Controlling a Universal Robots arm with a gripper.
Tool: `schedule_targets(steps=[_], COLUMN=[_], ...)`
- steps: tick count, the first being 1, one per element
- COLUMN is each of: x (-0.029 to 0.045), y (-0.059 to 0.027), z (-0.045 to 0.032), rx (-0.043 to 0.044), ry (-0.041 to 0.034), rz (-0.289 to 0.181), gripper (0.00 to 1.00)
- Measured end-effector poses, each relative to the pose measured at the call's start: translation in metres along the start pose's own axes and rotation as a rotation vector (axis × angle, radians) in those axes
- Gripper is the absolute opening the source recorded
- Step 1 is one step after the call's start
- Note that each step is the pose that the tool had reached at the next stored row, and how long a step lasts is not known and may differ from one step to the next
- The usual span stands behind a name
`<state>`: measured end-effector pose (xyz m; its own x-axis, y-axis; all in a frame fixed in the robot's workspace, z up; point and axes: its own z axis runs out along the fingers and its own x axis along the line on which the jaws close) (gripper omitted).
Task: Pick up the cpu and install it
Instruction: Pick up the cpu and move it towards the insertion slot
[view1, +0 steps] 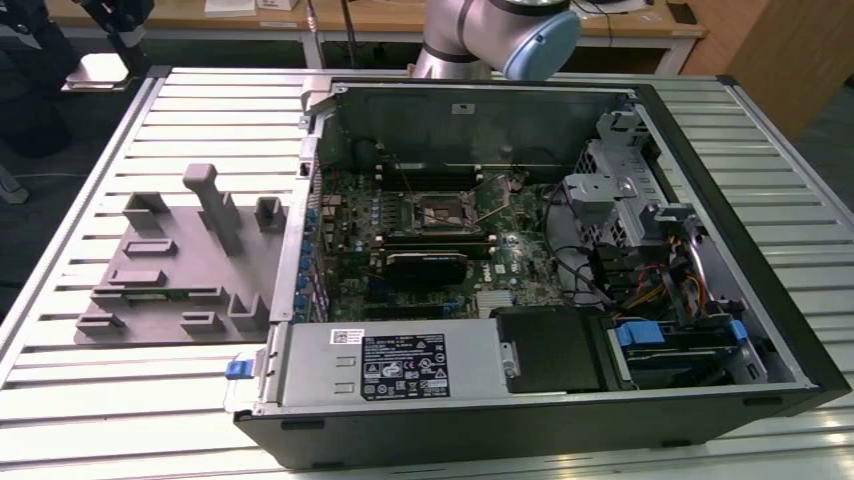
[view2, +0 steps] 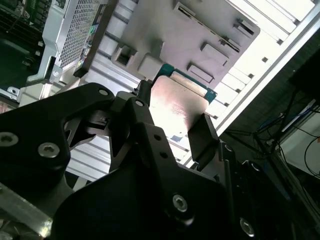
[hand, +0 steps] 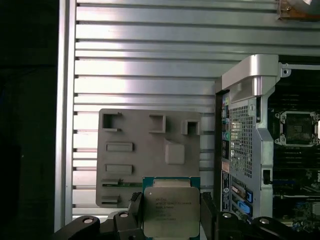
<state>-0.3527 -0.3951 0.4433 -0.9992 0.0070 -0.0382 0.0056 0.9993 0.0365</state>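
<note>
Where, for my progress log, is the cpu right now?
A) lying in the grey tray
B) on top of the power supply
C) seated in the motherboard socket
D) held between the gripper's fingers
D: in the first wrist view the cpu sits clamped between the two black fingers of the gripper, in front of the grey plastic tray, and the motherboard socket stands apart from it.

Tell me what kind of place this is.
Likely a robotics lab bench for computer assembly: an open computer case lies on a slatted metal table, a grey tray sits beside it, and the gripper holds the cpu.
</note>
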Motion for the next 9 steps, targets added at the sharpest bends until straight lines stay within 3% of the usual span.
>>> schedule_targets(steps=[9], x=[-0.0163], y=[0.0001], z=[0.0006], rx=[0.0000], ry=[0.0000], rz=[0.000], gripper=[0.54])
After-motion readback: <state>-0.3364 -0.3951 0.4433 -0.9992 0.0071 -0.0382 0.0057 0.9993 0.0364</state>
